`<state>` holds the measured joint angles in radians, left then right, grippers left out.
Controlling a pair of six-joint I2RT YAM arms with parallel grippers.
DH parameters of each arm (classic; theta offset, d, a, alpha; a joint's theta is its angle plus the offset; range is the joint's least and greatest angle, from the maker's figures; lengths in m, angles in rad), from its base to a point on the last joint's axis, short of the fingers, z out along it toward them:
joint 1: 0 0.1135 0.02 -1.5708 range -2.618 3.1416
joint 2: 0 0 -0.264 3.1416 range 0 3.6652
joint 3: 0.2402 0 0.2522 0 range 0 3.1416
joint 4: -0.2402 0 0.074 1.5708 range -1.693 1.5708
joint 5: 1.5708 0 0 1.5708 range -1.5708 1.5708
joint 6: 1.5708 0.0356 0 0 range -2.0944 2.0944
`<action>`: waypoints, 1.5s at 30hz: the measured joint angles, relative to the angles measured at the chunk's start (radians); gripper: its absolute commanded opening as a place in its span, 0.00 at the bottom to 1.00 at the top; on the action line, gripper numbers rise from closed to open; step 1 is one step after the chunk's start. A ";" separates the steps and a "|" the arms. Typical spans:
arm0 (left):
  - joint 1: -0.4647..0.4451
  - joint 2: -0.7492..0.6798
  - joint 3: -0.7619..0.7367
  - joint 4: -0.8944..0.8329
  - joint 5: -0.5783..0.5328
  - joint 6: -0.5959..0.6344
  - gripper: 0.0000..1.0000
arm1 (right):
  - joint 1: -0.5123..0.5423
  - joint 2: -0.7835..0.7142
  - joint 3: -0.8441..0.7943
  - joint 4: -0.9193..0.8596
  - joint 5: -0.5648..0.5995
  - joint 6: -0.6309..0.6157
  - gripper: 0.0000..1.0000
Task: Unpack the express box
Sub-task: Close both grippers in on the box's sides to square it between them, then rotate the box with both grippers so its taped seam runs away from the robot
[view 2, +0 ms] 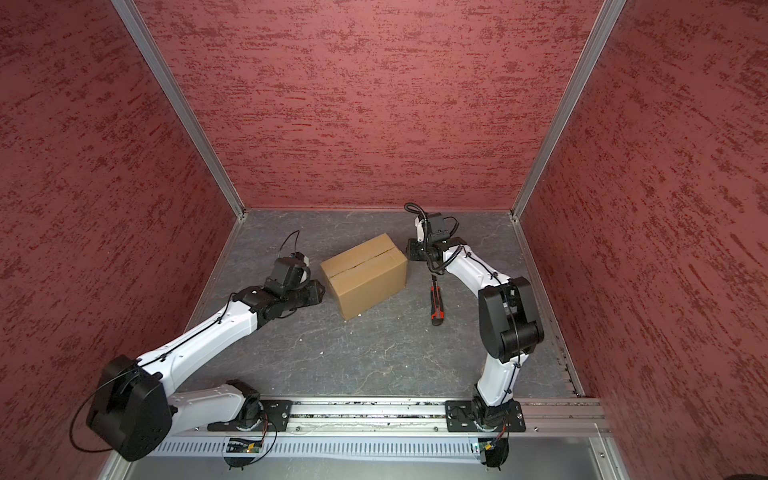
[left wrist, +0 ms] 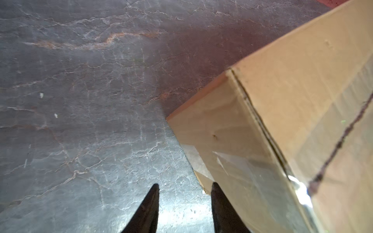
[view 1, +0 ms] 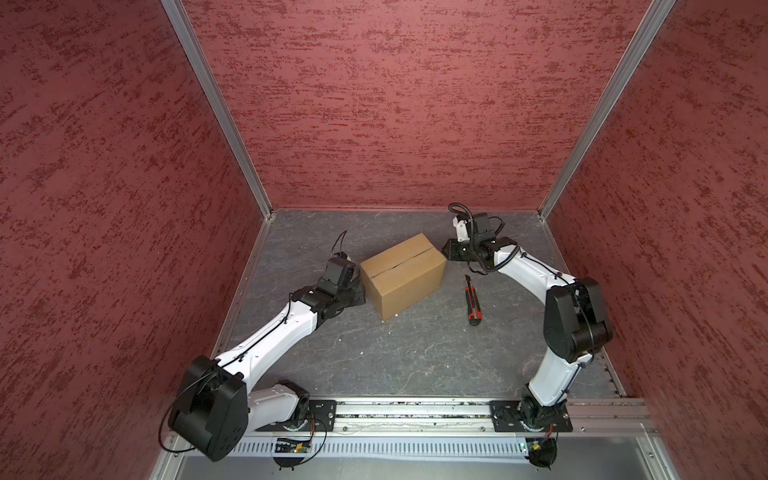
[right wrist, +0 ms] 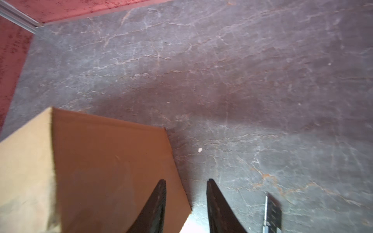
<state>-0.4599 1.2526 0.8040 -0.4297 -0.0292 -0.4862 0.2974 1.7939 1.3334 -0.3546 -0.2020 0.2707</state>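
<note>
The box sits on the table, flaps up. Your left gripper stands at one end of it and your right gripper at the opposite end, both spread and empty. The knife lies beside it. Close in evenly, lest the box swivel.

White arm shells, black joints, thin black cables.
</note>
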 measured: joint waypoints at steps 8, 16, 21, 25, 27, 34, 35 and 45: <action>0.019 0.087 0.001 0.080 0.010 -0.008 0.42 | 0.007 0.000 -0.022 0.037 -0.043 -0.013 0.36; 0.048 0.116 0.002 0.121 0.014 -0.013 0.42 | 0.046 -0.013 -0.093 0.057 -0.049 -0.004 0.35; 0.077 0.170 0.011 0.154 0.027 -0.011 0.42 | 0.090 -0.090 -0.177 0.067 -0.026 0.018 0.35; 0.099 0.220 0.029 0.167 0.054 -0.002 0.42 | 0.126 -0.170 -0.253 0.067 0.036 0.052 0.36; 0.109 0.248 0.051 0.170 0.064 0.008 0.42 | 0.150 -0.216 -0.295 0.066 0.079 0.074 0.36; 0.150 0.341 0.132 0.208 0.086 0.034 0.42 | 0.234 -0.389 -0.419 0.030 0.199 0.165 0.36; 0.157 0.356 0.145 0.213 0.089 0.035 0.42 | 0.246 -0.415 -0.431 0.021 0.211 0.177 0.36; 0.258 0.355 0.174 0.233 0.170 0.050 0.43 | 0.292 -0.584 -0.424 -0.063 0.259 0.209 0.39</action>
<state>-0.2020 1.6073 0.9775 -0.1963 0.1410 -0.4362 0.5892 1.2095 0.9092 -0.4175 0.0570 0.4797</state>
